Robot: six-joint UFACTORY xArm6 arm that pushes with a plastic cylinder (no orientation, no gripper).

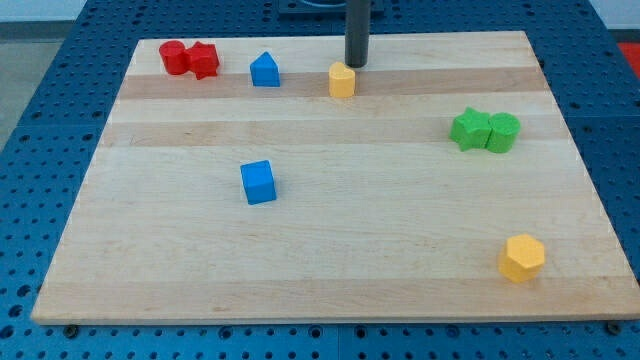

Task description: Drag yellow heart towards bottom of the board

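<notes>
The yellow heart [342,80] lies near the view's top, a little right of centre on the wooden board [330,270]. My tip [357,65] stands just above and slightly right of the heart, very close to its upper right edge; I cannot tell whether it touches. The rod rises straight up out of the view's top.
Two red blocks [189,58] sit together at the top left. A blue house-shaped block [264,70] lies left of the heart. A blue cube [258,182] sits left of centre. Two green blocks [484,130] touch at the right. A yellow hexagon [522,257] lies bottom right.
</notes>
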